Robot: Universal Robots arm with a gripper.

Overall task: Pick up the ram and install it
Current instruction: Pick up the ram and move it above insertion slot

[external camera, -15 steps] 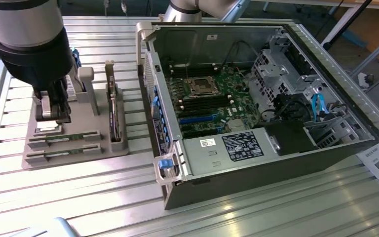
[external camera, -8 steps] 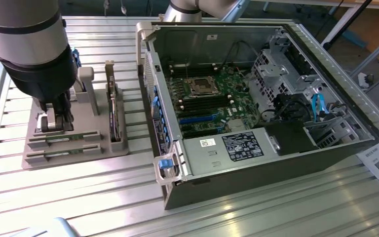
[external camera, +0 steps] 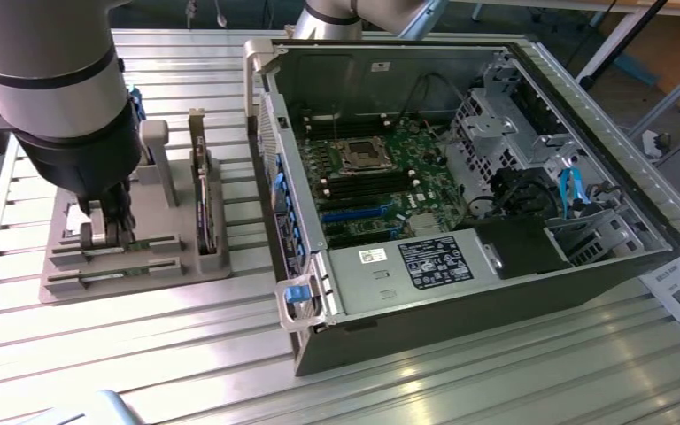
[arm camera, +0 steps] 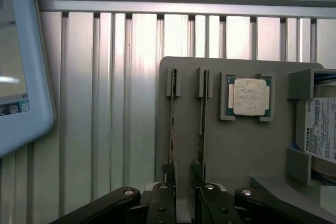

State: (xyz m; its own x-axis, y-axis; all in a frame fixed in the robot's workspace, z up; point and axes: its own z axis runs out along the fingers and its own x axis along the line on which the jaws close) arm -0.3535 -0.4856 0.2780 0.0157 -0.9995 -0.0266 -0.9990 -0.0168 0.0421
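Two thin ram sticks stand on edge in slots of a grey holder (arm camera: pixel 236 145); one ram (arm camera: pixel 172 119) lies beside the other (arm camera: pixel 202 119). My gripper (arm camera: pixel 182 182) hangs low over their near ends, open, with one dark finger (arm camera: pixel 168 174) by each stick and nothing held. In the exterior view the gripper (external camera: pixel 110 228) reaches down onto the holder (external camera: pixel 174 266) at the exterior view's left, with green ram edges (external camera: pixel 139 245) in the slots beside it. The open computer case (external camera: pixel 576 283) lies to the right, its motherboard (external camera: pixel 370 181) exposed.
The holder also carries a square silvery processor (arm camera: pixel 250 97), a hard drive (arm camera: pixel 320 129) and a tall dark expansion card (external camera: pixel 204 208). A light blue-framed screen (arm camera: pixel 21 66) sits close beside the holder. Everything rests on a ribbed aluminium table (external camera: pixel 139 354).
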